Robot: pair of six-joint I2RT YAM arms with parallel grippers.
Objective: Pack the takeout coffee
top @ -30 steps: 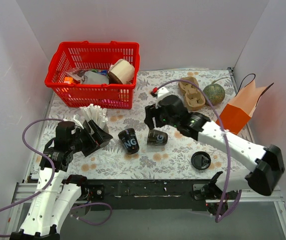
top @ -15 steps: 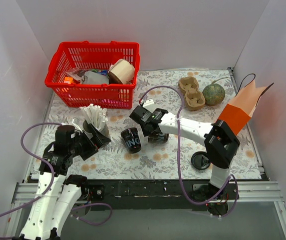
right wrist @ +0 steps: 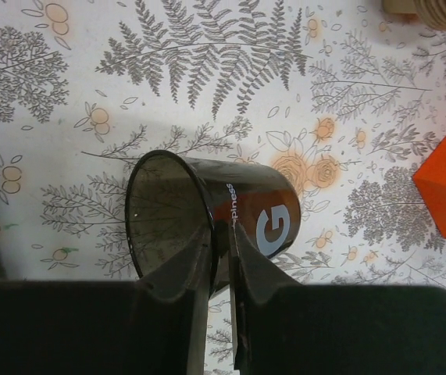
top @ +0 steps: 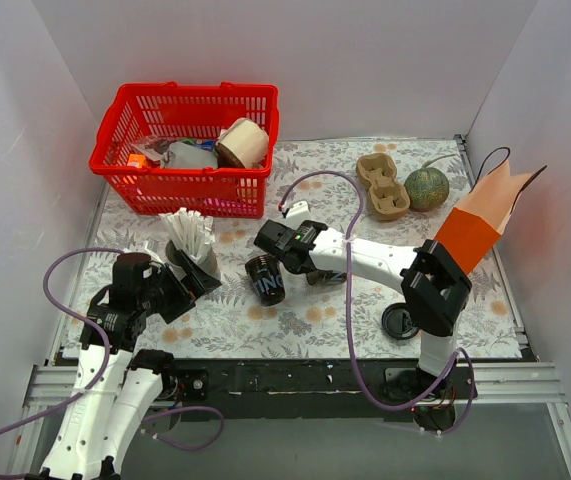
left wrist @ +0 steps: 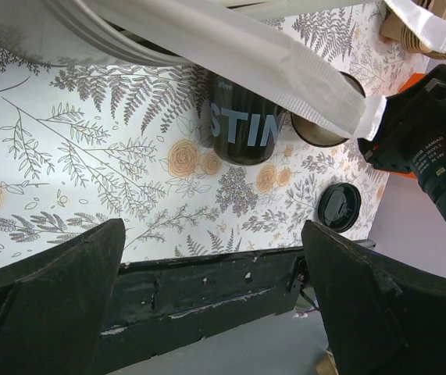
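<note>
Black and glossy, the takeout coffee [right wrist: 254,199] is a short round cup tipped on its side over the fern-and-flower printed cloth of the bench [right wrist: 207,70]. It sits near the middle of the bench, with its dark inside open towards the left. The right jaws are clenched on its rim, one finger inside the mouth and the other against the outer wall. White print on that wall shows a large "G" and, up by the rim, small letters ending in "ppiness". Just to its left sits a second black cup [left wrist: 242,129] of the same shape, lettered "STIN" in pale block capitals on the side that faces the left wrist. The left jaws are spread wide with nothing between them, low over the bench beside a grey cup [left wrist: 66,35] holding white paper-wrapped sticks [left wrist: 285,66]. A flat round black lid [top: 401,322] lies nearer the front edge. Farther back are a red plastic lattice basket [top: 180,190], a moulded brown pulp carrier [top: 383,187] and an orange paper bag [top: 480,225].
</note>
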